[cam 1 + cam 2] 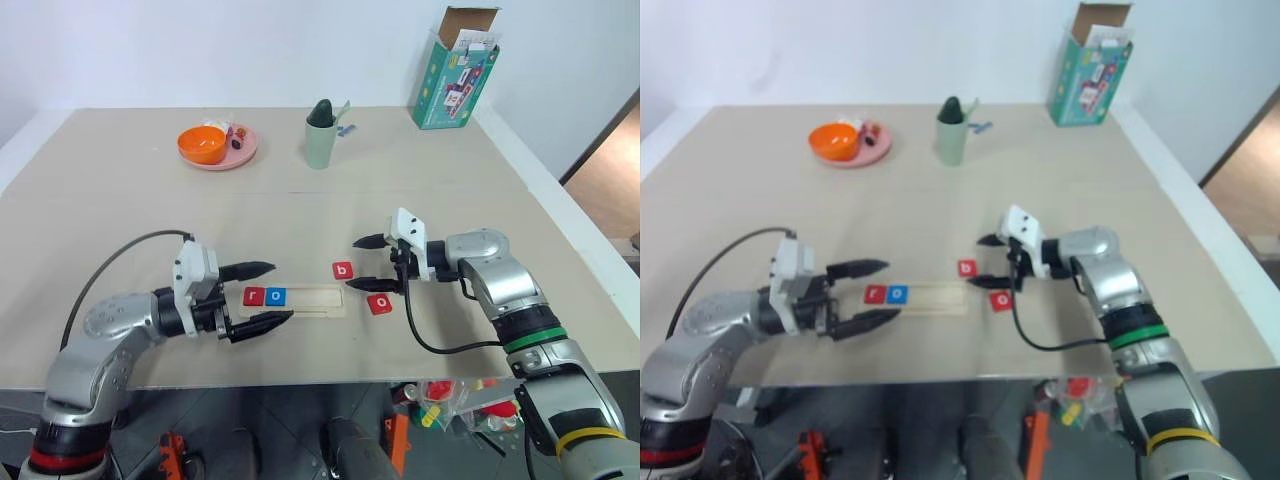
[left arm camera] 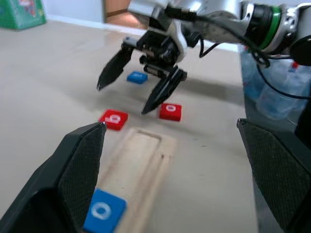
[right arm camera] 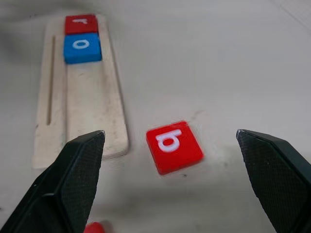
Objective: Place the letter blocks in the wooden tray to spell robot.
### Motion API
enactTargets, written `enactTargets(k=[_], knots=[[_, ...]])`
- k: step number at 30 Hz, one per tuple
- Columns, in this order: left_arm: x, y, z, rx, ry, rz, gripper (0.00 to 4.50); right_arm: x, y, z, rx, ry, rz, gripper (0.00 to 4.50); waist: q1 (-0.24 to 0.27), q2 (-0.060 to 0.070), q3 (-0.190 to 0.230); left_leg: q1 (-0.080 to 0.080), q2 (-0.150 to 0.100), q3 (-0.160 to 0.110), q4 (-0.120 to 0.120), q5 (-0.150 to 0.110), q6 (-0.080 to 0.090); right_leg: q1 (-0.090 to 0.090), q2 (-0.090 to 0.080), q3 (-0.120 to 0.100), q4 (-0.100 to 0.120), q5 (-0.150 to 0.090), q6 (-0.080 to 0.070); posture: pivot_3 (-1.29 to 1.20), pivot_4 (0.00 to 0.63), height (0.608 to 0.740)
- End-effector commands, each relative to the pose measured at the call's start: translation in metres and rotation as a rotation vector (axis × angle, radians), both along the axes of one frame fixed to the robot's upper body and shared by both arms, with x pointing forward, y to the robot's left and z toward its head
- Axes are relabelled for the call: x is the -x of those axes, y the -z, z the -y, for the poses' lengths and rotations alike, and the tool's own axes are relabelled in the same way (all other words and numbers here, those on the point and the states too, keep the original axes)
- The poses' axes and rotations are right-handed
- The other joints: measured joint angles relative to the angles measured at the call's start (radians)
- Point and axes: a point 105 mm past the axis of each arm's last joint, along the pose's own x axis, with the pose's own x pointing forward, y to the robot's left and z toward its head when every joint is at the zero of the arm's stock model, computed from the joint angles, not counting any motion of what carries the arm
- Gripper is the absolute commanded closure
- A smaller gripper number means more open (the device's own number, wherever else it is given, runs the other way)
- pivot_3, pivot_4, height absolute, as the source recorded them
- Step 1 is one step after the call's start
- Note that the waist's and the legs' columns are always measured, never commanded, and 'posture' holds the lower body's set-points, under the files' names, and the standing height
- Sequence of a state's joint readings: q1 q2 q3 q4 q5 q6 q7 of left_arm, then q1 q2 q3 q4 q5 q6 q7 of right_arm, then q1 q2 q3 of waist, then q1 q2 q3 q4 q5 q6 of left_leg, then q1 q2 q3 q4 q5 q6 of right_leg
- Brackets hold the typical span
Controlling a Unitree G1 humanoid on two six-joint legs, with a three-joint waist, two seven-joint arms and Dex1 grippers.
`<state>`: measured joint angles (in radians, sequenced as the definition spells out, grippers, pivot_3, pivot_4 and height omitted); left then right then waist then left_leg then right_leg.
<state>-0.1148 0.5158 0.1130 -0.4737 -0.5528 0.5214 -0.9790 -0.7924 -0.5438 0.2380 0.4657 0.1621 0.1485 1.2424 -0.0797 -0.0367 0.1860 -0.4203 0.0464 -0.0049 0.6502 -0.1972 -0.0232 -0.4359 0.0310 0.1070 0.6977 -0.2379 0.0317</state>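
The wooden tray [image 1: 300, 298] lay near the counter's [image 1: 150, 200] front edge, left of centre. Red r tile [image 1: 253, 296] and blue o tile [image 1: 276, 295] sat side by side at its left end. Red b tile [image 1: 343, 270] and red o tile [image 1: 379, 304] lay on the counter just past the tray's right end. Left pincer [image 1: 260, 294] stood wide open and empty by the tray's left end. Right pincer [image 1: 362, 263] stood wide open and empty, still above and short of the b tile.
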Motion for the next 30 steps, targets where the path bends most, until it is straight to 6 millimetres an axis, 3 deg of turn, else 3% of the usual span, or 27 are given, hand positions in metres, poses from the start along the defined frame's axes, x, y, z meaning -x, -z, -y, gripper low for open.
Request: enactTargets(k=[1, 8, 11, 14, 16, 17, 20, 25, 30], knots=[[0.003, -0.01, 0.001, 0.004, -0.041, 0.053, 0.02, -0.005, -0.01, -0.005, 0.008, -0.029, 0.042, 0.0, 0.0, 0.0, 0.0, 0.0, 0.0, 0.0, 0.0, 0.0, 0.0, 0.0, 0.0, 0.0, 0.0, 0.0, -0.001, 0.0, 0.15, 0.74], [0.007, 0.0, 0.001, -0.042, -0.076, 0.053, 0.02, -0.012, 0.002, -0.007, 0.038, -0.035, 0.027, 0.0, -0.001, 0.0, 0.0, 0.001, 0.0, 0.002, 0.002, 0.001, 0.0, 0.001, -0.001, 0.002, 0.0, -0.001, -0.004, 0.0, 0.15, 0.74], [0.007, -0.001, 0.004, -0.042, -0.084, 0.059, 0.0, -0.016, 0.008, -0.005, 0.04, -0.015, 0.014, 0.72, -0.001, 0.0, 0.0, 0.0, 0.0, 0.003, 0.001, 0.001, 0.0, 0.0, -0.001, 0.002, 0.0, -0.001, -0.003, 0.0, 0.15, 0.74], [0.007, -0.001, 0.004, -0.043, -0.092, 0.061, 0.0, -0.02, 0.01, -0.002, 0.029, 0.01, -0.004, 1.77, -0.001, 0.0, 0.0, 0.0, 0.0, 0.003, 0.0, 0.001, 0.0, 0.0, 0.0, 0.002, 0.0, -0.001, -0.003, 0.0, 0.15, 0.74], [0.007, 0.0, 0.003, -0.045, -0.096, 0.061, 0.0, -0.021, 0.012, -0.001, 0.031, 0.014, -0.012, 1.77, -0.001, 0.0, 0.0, 0.001, 0.0, 0.002, 0.0, 0.001, 0.0, 0.0, 0.0, 0.002, 0.0, -0.001, -0.002, 0.0, 0.15, 0.74], [0.007, 0.0, 0.003, -0.045, -0.097, 0.06, 0.0, -0.021, 0.013, -0.001, 0.036, 0.013, -0.014, 2.47, -0.001, 0.0, 0.0, 0.001, 0.0, 0.002, -0.001, 0.001, 0.0, 0.0, 0.0, 0.002, 0.0, -0.001, -0.002, 0.0, 0.15, 0.74], [0.008, 0.001, 0.003, -0.046, -0.098, 0.057, 0.0, -0.02, 0.017, 0.0, 0.047, 0.003, -0.023, 3.32, -0.002, 0.0, 0.0, 0.001, 0.0, 0.003, -0.001, 0.001, 0.0, 0.0, 0.0, 0.003, 0.0, 0.0, -0.002, 0.0, 0.15, 0.74], [0.008, 0.003, 0.004, -0.045, -0.097, 0.056, 0.0, -0.02, 0.019, -0.002, 0.045, -0.005, -0.027, 3.32, -0.002, 0.0, 0.0, 0.001, 0.0, 0.003, -0.001, 0.001, 0.0, 0.0, 0.0, 0.003, 0.0, -0.001, -0.003, 0.0, 0.15, 0.74], [0.003, 0.007, 0.001, -0.04, -0.135, 0.054, 0.0, -0.02, 0.007, -0.005, 0.017, -0.026, 0.004, 3.32, -0.002, 0.0, 0.0, 0.001, 0.0, 0.003, -0.001, 0.001, 0.0, 0.0, 0.0, 0.003, 0.0, -0.001, -0.003, 0.0, 0.15, 0.74]])
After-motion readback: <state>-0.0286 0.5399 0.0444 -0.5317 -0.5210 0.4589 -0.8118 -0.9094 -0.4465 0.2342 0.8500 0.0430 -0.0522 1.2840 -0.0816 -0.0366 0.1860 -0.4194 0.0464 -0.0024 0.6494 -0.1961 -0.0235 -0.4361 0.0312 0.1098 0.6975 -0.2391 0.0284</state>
